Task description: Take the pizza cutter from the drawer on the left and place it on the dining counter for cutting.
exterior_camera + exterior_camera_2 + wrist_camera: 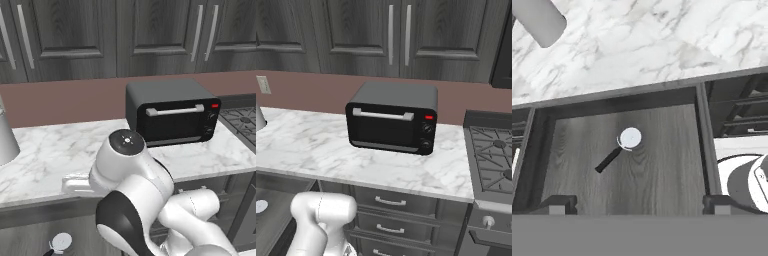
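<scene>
The drawer [662,165] stands pulled out below the marble counter edge, its grey wood-grain floor in full sight in the hand view. On that floor lies the pizza cutter [619,149], round silvery wheel toward the counter and black handle slanting down-left. My gripper [639,207] hovers above the drawer, open, its fingertips [559,205] spread wide apart with nothing between them. The cutter's wheel [61,242] also shows low in the left base view, inside the open drawer [25,240]. The dining counter is out of view.
A black toaster oven [172,112] sits on the marble counter [50,155] backed by dark wall cabinets. A stove [496,155] lies to the right, closed drawers [388,202] beneath the counter. A grey cylinder [542,20] stands on the counter's left.
</scene>
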